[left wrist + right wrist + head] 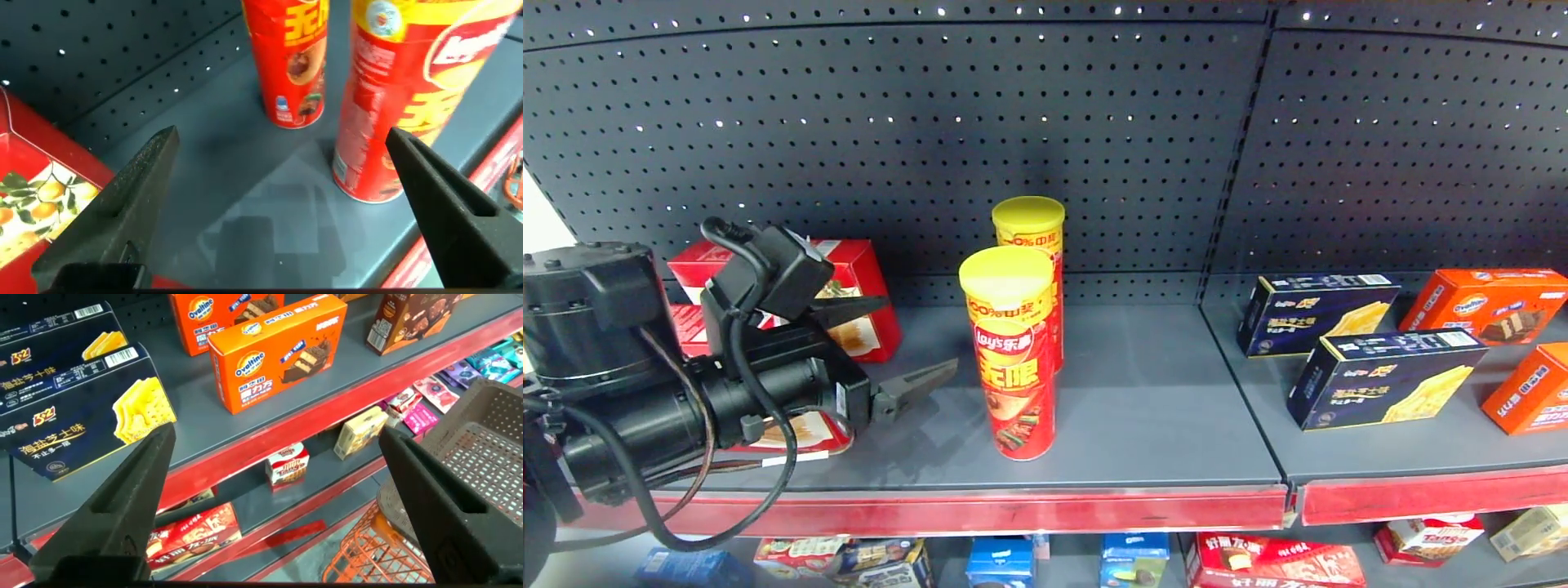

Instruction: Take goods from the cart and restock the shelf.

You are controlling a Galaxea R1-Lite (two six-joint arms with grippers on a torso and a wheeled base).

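Two tall red chip cans with yellow lids stand upright mid-shelf, one (pixel 1013 359) in front and the other (pixel 1033 245) just behind it. My left gripper (pixel 919 335) hovers low over the grey shelf (pixel 1160 408), just left of the front can, open and empty. In the left wrist view its fingers (pixel 122 204) spread wide, with the front can (pixel 392 106) by one fingertip and the back can (pixel 290 57) farther off. My right gripper (pixel 276 434) is open and empty in front of the shelves, above the cart's grey basket (pixel 482 441) and orange wire frame (pixel 384 555).
Red boxes (pixel 858 286) sit behind my left arm. Dark blue boxes (pixel 1380 376) and orange boxes (pixel 1486 302) fill the right shelf bay. A red price rail (pixel 964 510) edges the shelf. Below it a lower shelf holds several small packs (pixel 1274 559).
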